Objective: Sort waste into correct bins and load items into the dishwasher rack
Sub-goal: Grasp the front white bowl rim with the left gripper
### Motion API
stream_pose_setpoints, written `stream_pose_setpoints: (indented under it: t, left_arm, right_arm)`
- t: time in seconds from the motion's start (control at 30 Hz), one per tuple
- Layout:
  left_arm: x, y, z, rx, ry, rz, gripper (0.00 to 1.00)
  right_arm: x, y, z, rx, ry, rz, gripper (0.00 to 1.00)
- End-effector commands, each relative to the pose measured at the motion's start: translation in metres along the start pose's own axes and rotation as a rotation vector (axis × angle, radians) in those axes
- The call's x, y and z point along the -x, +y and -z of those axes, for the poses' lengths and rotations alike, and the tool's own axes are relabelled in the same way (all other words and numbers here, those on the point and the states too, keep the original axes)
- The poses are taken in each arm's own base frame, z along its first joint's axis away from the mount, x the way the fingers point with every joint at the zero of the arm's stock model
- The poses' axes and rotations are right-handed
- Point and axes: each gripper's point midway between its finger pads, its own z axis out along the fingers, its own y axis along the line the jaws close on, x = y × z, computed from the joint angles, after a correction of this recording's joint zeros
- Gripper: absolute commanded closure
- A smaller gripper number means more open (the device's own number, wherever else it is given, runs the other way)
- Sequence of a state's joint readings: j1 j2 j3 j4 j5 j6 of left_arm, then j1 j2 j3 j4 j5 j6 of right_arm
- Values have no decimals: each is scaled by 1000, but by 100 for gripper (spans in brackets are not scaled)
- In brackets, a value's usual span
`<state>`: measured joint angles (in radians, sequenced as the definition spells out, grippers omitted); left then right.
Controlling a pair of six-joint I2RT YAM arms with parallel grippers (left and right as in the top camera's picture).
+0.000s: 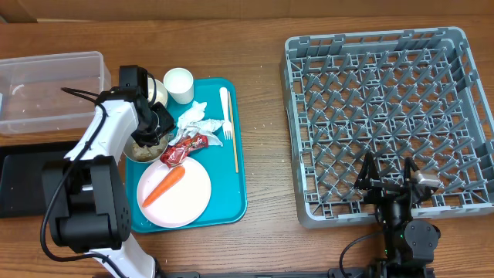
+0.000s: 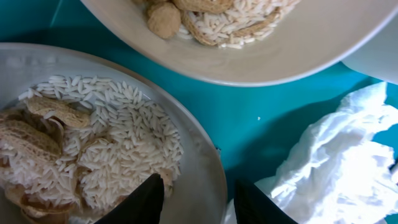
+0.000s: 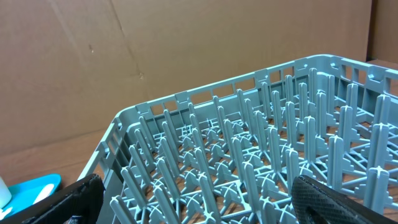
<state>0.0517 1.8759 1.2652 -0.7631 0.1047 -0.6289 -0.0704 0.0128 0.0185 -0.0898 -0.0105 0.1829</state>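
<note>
Bowl of rice [image 2: 204,169]: rim between the left gripper's [image 2: 198,202] parted fingers [image 2: 149,196]; right gripper [image 3: 205,202] gapes at the dishwasher rack [image 3: 249,155]

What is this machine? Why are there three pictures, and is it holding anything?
It is a robot with two arms at a table, and each arm ends in a two-finger gripper. The overhead view looks straight down. The other two views come from little cameras on the wrists. On the teal tray sit a pink plate with a carrot, a red wrapper, napkins, a fork, a cup and bowls of rice. The left gripper is open, with one finger on each side of a bowl's rim. The right gripper is open and empty at the grey dishwasher rack. Nothing is held yet.
</note>
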Motion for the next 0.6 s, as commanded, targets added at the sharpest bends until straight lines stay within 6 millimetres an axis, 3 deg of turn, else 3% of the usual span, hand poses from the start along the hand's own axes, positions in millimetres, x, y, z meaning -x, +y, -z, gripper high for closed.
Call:
stream_pose_setpoints:
  t: [0.0, 0.1, 0.27, 0.4, 0.57]
  left_arm:
    - [0, -2, -3, 10, 3, -16, 60]
    - [0, -1, -3, 15, 3, -16, 61]
    - [1, 1, -3, 29, -5, -16, 73]
    - [-1, 3, -3, 36, 2, -15, 73]
    - [-2, 4, -3, 41, 7, -29, 86]
  right_arm:
    - [-1, -1, 0, -4, -6, 1, 0]
    - [-1, -1, 0, -4, -6, 1, 0]
    - [-1, -1, 0, -4, -6, 1, 0]
    - [-1, -1, 0, -4, -6, 1, 0]
    - [-1, -1, 0, -4, -6, 1, 0]
